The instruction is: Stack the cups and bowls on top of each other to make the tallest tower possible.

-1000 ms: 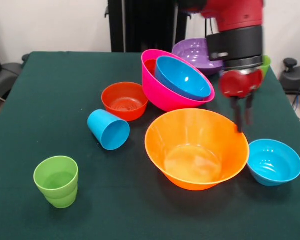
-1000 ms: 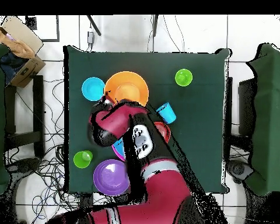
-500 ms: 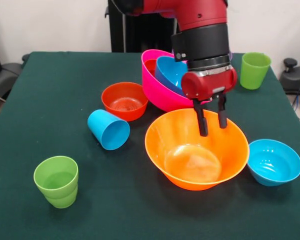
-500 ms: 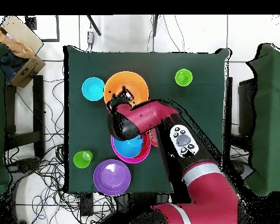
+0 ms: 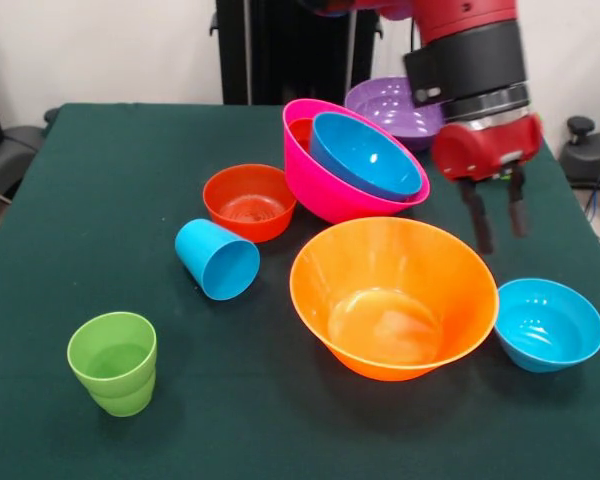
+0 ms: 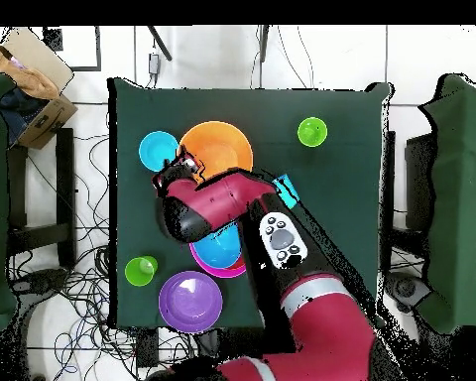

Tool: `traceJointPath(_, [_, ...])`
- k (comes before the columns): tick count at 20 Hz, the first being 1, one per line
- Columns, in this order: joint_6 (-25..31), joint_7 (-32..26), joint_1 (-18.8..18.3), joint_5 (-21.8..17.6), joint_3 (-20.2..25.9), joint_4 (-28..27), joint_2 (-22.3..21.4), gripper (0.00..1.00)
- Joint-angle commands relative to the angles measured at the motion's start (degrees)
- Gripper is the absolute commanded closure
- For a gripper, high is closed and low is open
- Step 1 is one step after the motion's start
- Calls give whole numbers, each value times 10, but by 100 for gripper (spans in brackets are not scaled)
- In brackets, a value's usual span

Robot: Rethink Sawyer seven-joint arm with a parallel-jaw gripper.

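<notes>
A: Start with the biggest pieces. Where do they sit?

B: The large orange bowl (image 5: 393,298) stands upright and empty at the front of the green table (image 5: 100,200). Just behind it the large pink bowl (image 5: 332,178) leans, tilted, with a blue bowl (image 5: 365,155) nested in it and a sliver of red-orange showing behind that — the start of a tower, though a crooked one. The purple bowl (image 5: 390,106) is further back, partly behind the arm.

A: And the gripper?

B: The gripper (image 5: 495,215) hangs beside the orange bowl's rim, above the gap between it and the small blue bowl (image 5: 548,323). Its two fingers are fully open and hold nothing.

A: So which grasp looks sensible?

B: I'd judge the orange bowl is the target. A rim pinch suits it: one finger inside the wall, one outside, lowered straight so the glossy plastic doesn't skid. The widest bowl belongs at the bottom.

A: Smaller things?

B: The small red-orange bowl (image 5: 248,201) sits left of the pink one. The sky-blue cup (image 5: 218,259) lies on its side near it, and a lime green cup (image 5: 113,361) stands upright at the front corner. The overhead view shows a second green cup (image 6: 140,270) by the purple bowl — best saved for the top.
</notes>
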Motion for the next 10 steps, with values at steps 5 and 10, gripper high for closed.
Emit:
traceJointPath(5, [25, 97, -107, 83, 160, 80, 7, 0])
traceJointPath(10, [46, 52, -112, 80, 161, 79, 11, 0])
